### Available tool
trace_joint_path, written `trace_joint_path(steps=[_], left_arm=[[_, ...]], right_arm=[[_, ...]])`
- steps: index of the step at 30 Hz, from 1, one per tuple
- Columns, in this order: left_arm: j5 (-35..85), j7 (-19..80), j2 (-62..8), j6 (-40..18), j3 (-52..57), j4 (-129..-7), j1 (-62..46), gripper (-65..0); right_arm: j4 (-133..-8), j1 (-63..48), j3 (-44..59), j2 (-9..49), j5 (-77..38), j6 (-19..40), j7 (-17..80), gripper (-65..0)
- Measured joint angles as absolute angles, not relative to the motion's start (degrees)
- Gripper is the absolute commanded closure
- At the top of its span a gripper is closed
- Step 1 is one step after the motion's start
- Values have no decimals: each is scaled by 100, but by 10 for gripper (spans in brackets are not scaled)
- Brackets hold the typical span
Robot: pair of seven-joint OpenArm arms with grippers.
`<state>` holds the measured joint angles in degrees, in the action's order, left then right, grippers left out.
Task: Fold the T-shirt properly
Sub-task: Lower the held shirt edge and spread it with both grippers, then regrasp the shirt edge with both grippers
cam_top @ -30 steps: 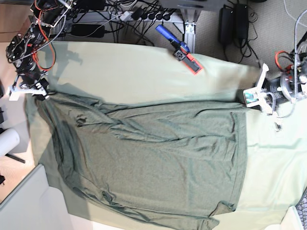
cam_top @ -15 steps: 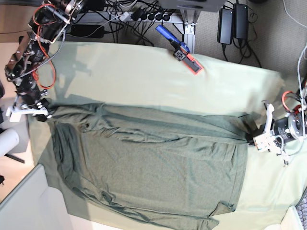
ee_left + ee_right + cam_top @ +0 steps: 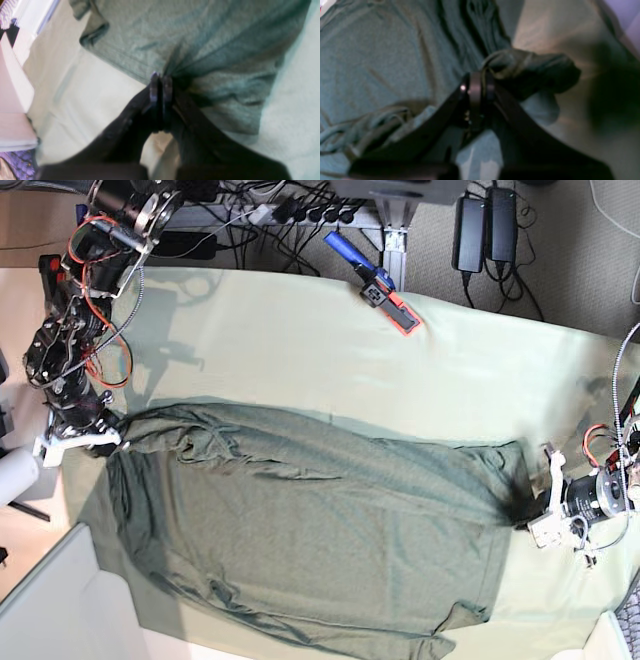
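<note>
1. At the base view's left, a bunched corner of the T-shirt [image 3: 300,530] is pinched in the closed right gripper [image 3: 105,442]; it could slip out if dragged faster.
2. The shirt lies spread across the table cloth [image 3: 300,340]; uneven pulling could skew the fold.
3. At right, the hem is clamped in the closed left gripper [image 3: 522,518]; the cloth beneath might be snagged.

The T-shirt [image 3: 320,530] is showing as soft, matt, heathered knit, wrinkling. The cloth [image 3: 300,340] covering the worktop is looking smooth and matt. The fingers [image 3: 475,87] are appearing dark, hard and faintly glossy.
</note>
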<state>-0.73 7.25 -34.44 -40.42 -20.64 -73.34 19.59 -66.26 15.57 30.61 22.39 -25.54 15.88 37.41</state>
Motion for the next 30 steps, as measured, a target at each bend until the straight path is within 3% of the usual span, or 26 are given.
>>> trace_joint_path(steps=[9,11,14,15,16,18,20,26,30], left_arm=[[-204,543,-3059,-4034,-2331,-6447,2397,0],[-333,504,-3028,-4038,-2375,-6410,2397,-79],[-303,506,-3024,-4036,-2375,-6407,2397,-293],[-178,513,-3030,-4036,-2375,-6407,2392,-336],[123,718,-3030,-4034,-2373,-6407,2383,-346],[864,1382,-3046,-3938,-2373,-6407,2381,-346],[1699,1925,-3070,-3839,-2296,-6427,2381,-345],[4600,3726,-3057,-3953,-1048,-6565,2228,-345],[5697,4449,-3070,-3948,38,-6567,1789,-345]], right_arm=[[-6143,1555,3039,2239,-2545,1717,3295,0],[-6077,1553,3041,2237,-2543,1741,3218,0],[-6073,1557,3039,2237,-2543,1780,3146,0],[-6073,1557,3039,2237,-2543,1780,3142,0],[-6073,1555,3039,2237,-2543,1780,3109,-63],[-6073,1555,3041,2237,-2593,1787,3100,-273],[-6073,1555,3039,2239,-2762,1798,3107,-399],[-6198,1540,3253,2233,-3153,1809,3570,-413],[-6274,1546,4036,2239,-3192,1824,3841,-413]])
